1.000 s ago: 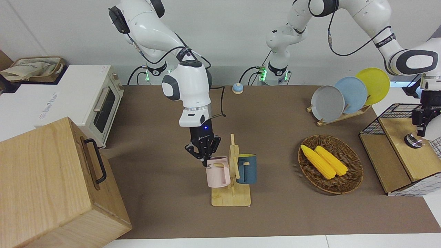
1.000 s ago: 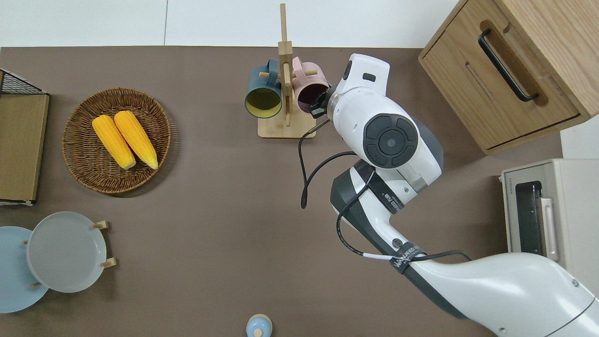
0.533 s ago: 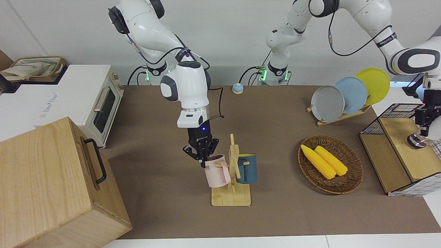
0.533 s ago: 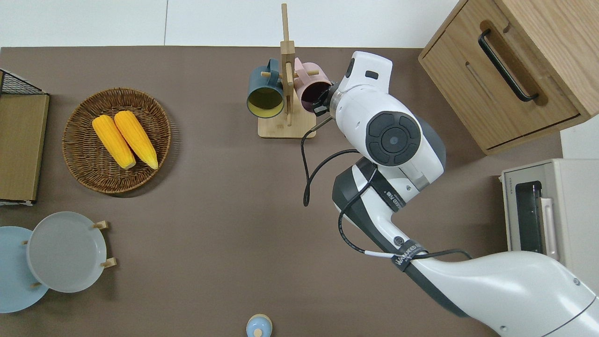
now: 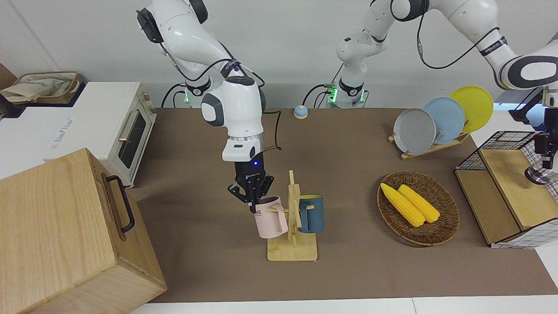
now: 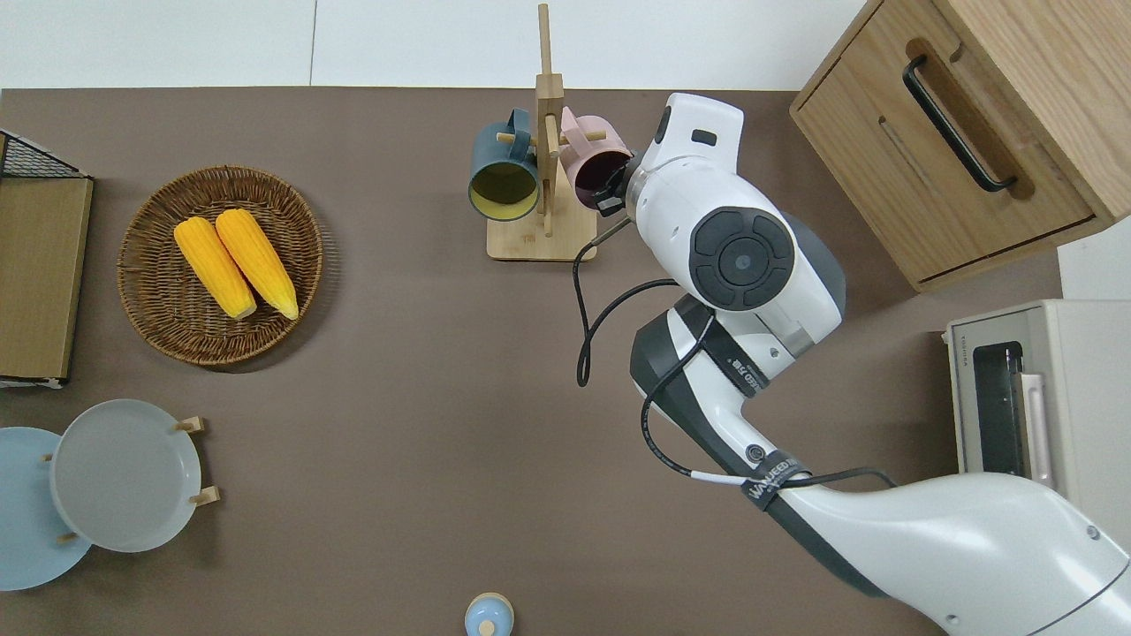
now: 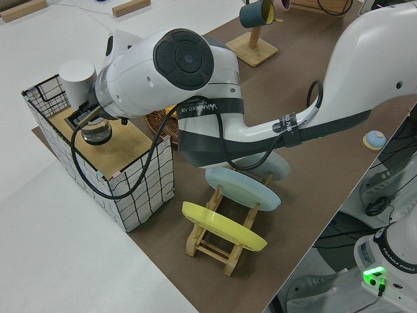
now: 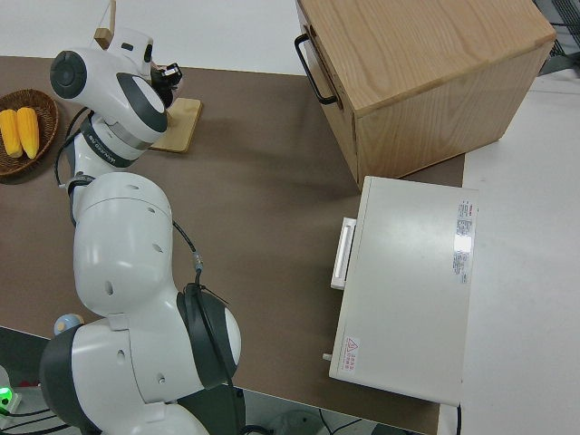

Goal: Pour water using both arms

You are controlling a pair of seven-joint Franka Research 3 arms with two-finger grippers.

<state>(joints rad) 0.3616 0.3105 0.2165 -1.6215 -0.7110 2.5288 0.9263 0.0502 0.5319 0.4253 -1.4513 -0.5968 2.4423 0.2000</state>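
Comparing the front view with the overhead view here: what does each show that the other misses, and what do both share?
Only the front view shows the left pincer over the wire crate, at a glass item on its wooden top, plus the yellow plate.

Only the overhead view looks into the mugs' openings.

Both show the right pincer gripping the pink mug at its rim, tilted away from the mug rack, the blue mug hanging, and the corn basket.

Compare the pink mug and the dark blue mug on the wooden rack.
The pink mug is tilted and clamped at its rim by the right gripper; the dark blue mug hangs untouched. The pink one is dark inside, the blue one yellow inside. Both have their handles over pegs of the wooden rack.
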